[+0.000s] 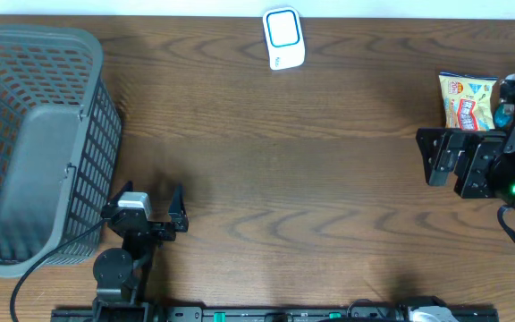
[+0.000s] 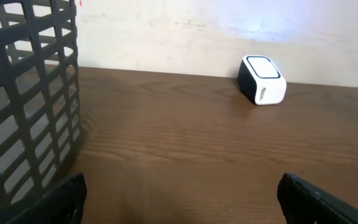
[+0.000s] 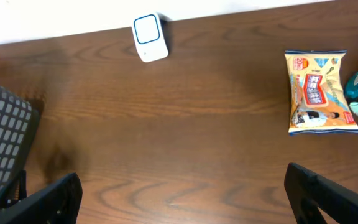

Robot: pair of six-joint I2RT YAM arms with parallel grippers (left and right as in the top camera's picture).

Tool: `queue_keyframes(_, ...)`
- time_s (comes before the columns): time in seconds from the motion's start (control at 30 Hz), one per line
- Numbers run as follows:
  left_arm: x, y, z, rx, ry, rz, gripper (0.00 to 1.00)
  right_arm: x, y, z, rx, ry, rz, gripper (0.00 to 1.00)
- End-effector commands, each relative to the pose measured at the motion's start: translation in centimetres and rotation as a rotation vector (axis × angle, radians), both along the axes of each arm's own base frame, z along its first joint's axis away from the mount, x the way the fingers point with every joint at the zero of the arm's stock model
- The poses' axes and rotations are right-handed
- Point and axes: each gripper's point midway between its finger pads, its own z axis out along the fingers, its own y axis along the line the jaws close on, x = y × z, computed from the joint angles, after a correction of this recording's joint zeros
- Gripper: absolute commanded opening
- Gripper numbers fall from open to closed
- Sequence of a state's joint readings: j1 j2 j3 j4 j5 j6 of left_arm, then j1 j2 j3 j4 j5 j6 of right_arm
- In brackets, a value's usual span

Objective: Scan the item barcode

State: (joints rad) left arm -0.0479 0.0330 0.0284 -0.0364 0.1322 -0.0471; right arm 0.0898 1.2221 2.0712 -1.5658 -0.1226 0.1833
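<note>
Our left gripper [image 1: 144,206] and right gripper [image 1: 429,158] gape, released and empty. The packet [image 3: 319,93] lies at the tabletop's [image 1: 311,179] right edge, the scanner [image 1: 284,39] at its far edge. We should pinch the packet's rim, leaving its barcode uncovered.

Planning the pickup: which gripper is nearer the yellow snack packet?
Right. The right gripper hovers high above the table, on the side of the yellow snack packet; the left gripper sits across the table, next to the grey basket.
</note>
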Motion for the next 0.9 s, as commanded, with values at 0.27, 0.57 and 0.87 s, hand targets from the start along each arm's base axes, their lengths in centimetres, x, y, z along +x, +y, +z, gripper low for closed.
queue_keyframes(0.27, -0.1, -0.3, -1.6, 0.014, 0.040, -0.015, 0.98, 0.6, 0.8, 0.6, -0.079, -0.057, 0.094, 0.99)
queue_keyframes(0.57, -0.1, -0.3, -1.6, 0.014, 0.039, -0.015, 0.98, 1.3, 1.3, 1.6, -0.066, -0.165, 0.108, 0.99)
queue_keyframes(0.87, -0.1, -0.3, -1.6, 0.014, 0.040, -0.015, 0.98, -0.2, 1.6, -0.2, -0.033, -0.346, 0.126, 0.99)
